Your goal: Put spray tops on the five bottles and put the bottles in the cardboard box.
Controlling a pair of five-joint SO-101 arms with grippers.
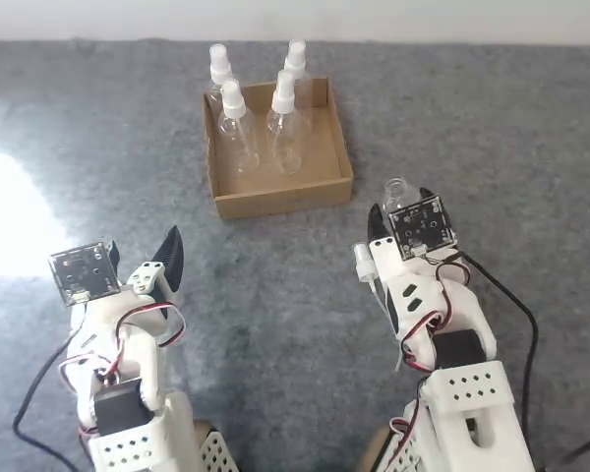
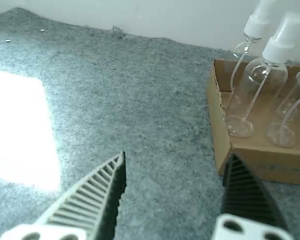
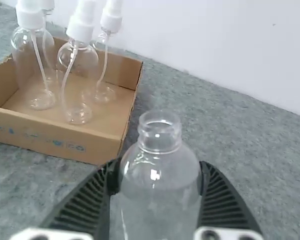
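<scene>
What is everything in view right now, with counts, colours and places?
capped bottles: four, clear with white spray tops, standing in the cardboard box
cardboard box: one, brown, far middle of the table
uncapped bottle: one, clear, between the right jaws
spray top: one, white, lying on the table beside the right arm
table: one, grey cover
left jaws: one pair, dark, open, empty
right jaws: one pair, dark, shut on the uncapped bottle

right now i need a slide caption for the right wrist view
Right claw grips an open-necked clear bottle near the cardboard box, where bottles with spray tops stand upright.
</scene>
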